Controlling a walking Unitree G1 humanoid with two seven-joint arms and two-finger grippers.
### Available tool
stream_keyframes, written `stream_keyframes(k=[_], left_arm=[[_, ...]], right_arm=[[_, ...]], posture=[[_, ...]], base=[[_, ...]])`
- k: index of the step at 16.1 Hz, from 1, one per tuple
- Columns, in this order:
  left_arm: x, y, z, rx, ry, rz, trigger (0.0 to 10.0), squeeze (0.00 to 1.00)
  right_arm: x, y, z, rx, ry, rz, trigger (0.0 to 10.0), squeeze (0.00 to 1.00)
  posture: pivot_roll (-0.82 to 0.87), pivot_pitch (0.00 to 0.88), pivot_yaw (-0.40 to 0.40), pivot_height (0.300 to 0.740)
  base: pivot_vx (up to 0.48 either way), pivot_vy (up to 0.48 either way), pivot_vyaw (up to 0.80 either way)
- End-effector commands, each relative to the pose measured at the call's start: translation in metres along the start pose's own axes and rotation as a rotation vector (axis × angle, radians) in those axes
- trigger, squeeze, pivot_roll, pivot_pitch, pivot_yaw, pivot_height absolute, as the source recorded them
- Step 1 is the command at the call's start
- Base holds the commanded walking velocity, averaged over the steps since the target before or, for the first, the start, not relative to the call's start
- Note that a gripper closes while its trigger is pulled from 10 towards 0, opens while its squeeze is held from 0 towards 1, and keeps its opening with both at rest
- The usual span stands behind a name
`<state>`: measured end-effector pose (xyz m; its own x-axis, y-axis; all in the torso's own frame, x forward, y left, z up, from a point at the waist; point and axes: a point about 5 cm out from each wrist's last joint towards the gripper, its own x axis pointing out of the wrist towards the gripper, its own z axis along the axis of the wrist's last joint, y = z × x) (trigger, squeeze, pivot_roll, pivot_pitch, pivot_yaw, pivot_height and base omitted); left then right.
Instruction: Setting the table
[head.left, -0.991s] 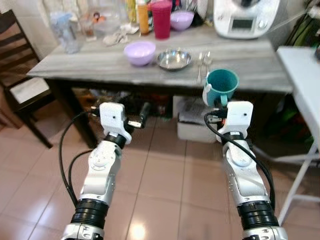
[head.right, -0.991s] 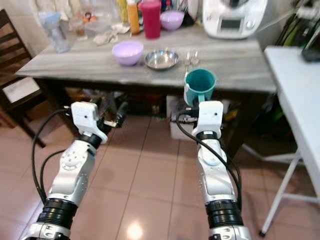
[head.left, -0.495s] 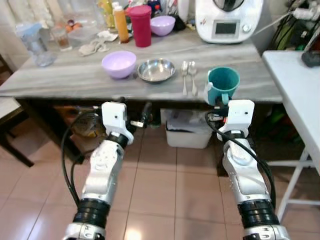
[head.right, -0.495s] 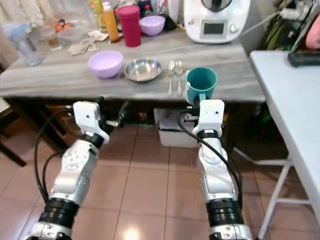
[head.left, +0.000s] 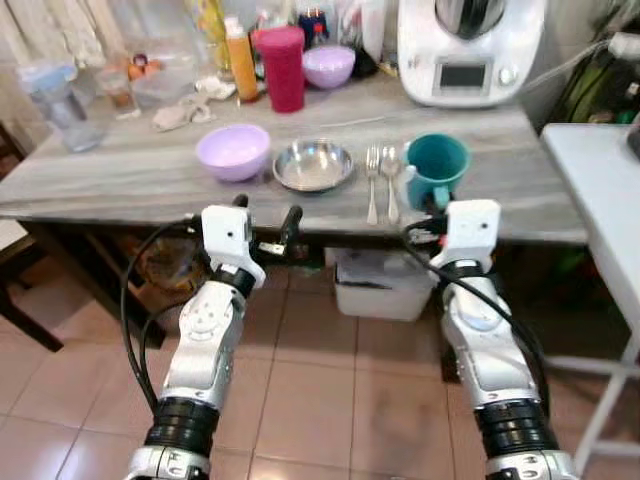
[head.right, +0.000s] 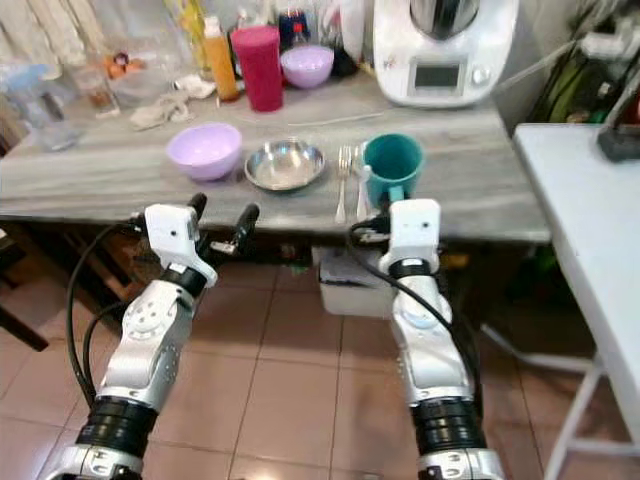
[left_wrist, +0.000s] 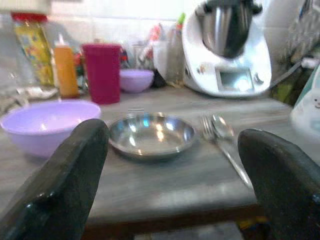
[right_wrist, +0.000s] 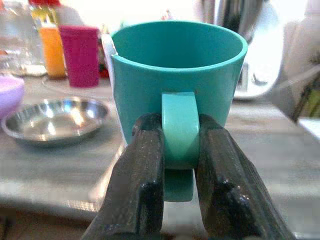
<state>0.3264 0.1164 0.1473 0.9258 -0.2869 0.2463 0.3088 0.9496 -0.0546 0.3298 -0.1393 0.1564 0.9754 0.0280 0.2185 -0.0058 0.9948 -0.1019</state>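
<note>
A teal mug (head.left: 436, 168) stands upright over the grey table (head.left: 140, 170), just right of a fork and spoon (head.left: 380, 182). My right gripper (right_wrist: 178, 170) is shut on the mug's handle (right_wrist: 179, 131). Left of the cutlery sit a steel dish (head.left: 313, 165) and a lilac bowl (head.left: 233, 151). My left gripper (head.left: 265, 215) is open at the table's front edge, below the bowl and dish, with nothing between its fingers (left_wrist: 67, 177). I cannot tell whether the mug touches the tabletop.
At the back of the table stand a red tumbler (head.left: 283, 66), an orange bottle (head.left: 240, 58), a second lilac bowl (head.left: 329, 65) and a white kitchen machine (head.left: 470, 48). A white table (head.left: 600, 190) is at right. A white bin (head.left: 380, 290) sits under the table.
The camera has closed in on the table. My right gripper has carried the mug forward over the tabletop beside the cutlery. My left gripper stays open at the front edge.
</note>
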Motion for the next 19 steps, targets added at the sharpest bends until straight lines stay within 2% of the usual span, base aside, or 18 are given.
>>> stream_keyframes(k=[1,6,10,12,19], left_arm=[[-0.0026,0.0126,0.0026,0.021,0.0,0.023,10.0,0.0],[-0.0015,0.0104,0.0039,0.019,-0.005,0.016,10.0,0.0],[-0.0003,0.0094,0.0055,0.015,-0.011,0.014,10.0,0.0],[-0.0009,0.0086,0.005,0.014,-0.01,0.015,10.0,0.0],[-0.001,0.0067,0.0054,0.01,-0.013,0.007,10.0,0.0]], right_arm=[[0.003,0.0103,0.0102,0.02,-0.047,0.023,10.0,0.0],[0.0011,0.0098,0.0113,0.019,-0.053,0.016,10.0,0.0],[0.0029,0.0081,0.0152,0.007,-0.062,0.004,10.0,0.0],[0.0033,0.007,0.0143,0.009,-0.057,0.001,10.0,0.0],[0.0038,0.0073,0.015,0.001,-0.06,0.007,10.0,0.0]], posture=[[-0.06,0.062,0.063,0.74],[-0.07,0.062,0.071,0.74],[-0.07,0.068,0.064,0.74],[-0.07,0.068,0.06,0.74],[-0.08,0.066,0.055,0.74]], base=[[0.39,0.0,0.46],[0.392,0.0,0.46],[0.387,0.0,0.0],[0.388,0.0,-0.8],[0.38,0.0,0.0]])
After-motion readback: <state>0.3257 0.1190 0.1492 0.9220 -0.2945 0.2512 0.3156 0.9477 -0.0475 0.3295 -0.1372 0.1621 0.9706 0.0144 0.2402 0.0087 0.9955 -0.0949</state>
